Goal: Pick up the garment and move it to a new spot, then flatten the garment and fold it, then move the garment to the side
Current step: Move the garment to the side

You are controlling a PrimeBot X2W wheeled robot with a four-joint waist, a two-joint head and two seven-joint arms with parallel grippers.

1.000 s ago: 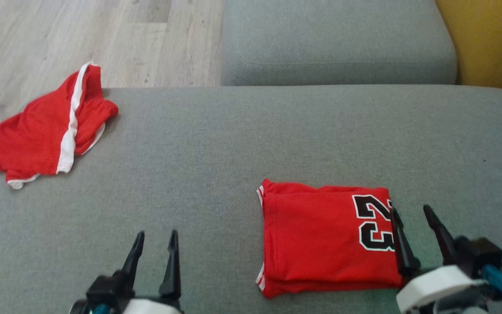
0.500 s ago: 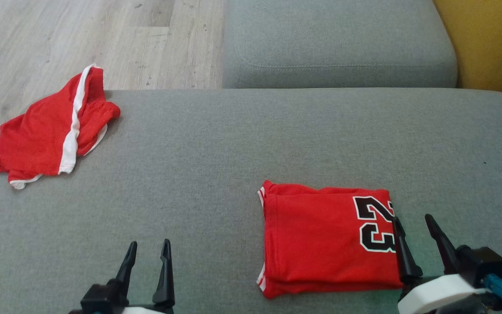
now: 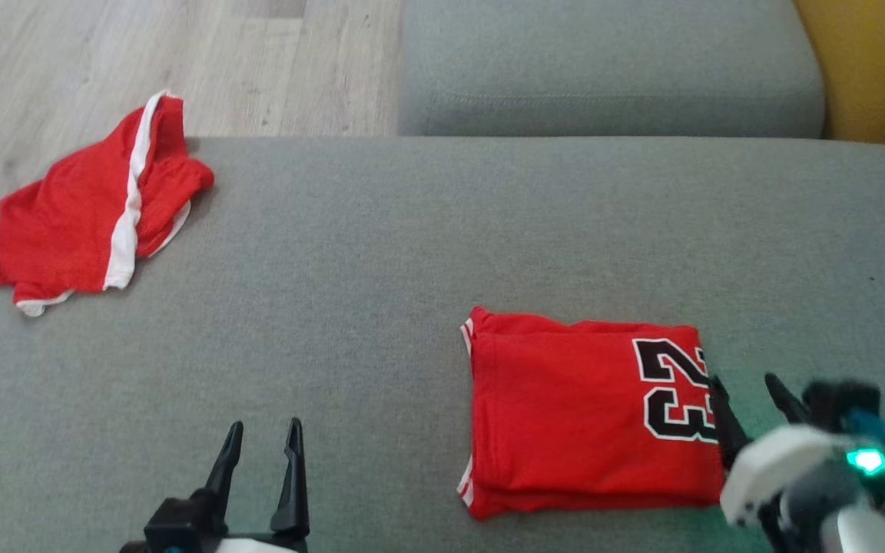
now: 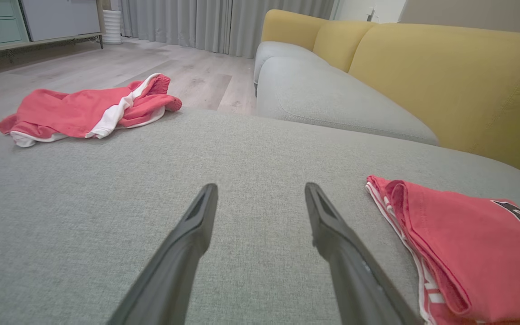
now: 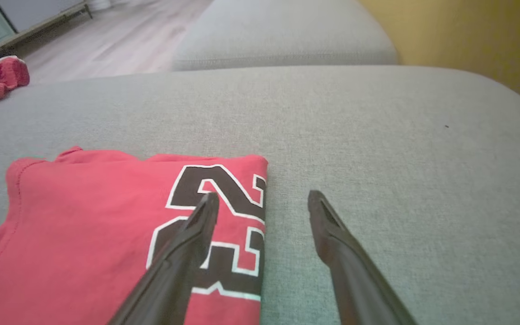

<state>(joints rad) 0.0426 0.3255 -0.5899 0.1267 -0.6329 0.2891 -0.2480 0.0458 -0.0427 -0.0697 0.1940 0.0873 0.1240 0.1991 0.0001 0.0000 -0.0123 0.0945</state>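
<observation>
Lying on one cushion (image 3: 412, 269), two red garments are counted: jersey (image 3: 588, 415) lower right, shorts (image 3: 89, 223) upper left. Left gripper (image 3: 266, 424) and right gripper (image 3: 744, 380) are spread wide, empty.

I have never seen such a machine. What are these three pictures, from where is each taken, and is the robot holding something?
This is a wheeled robot with two arms, each ending in a gripper with two long dark fingers. One picture comes from a camera on its head, looking down: the left gripper is at the lower left, the right gripper at the lower right. The other two come from wrist cameras that look along each gripper's fingers. The surface is a grey sofa cushion. On it lie a folded red jersey with the number 23 and, at the far left, a crumpled red and white garment. Both grippers are open and hold nothing.
</observation>
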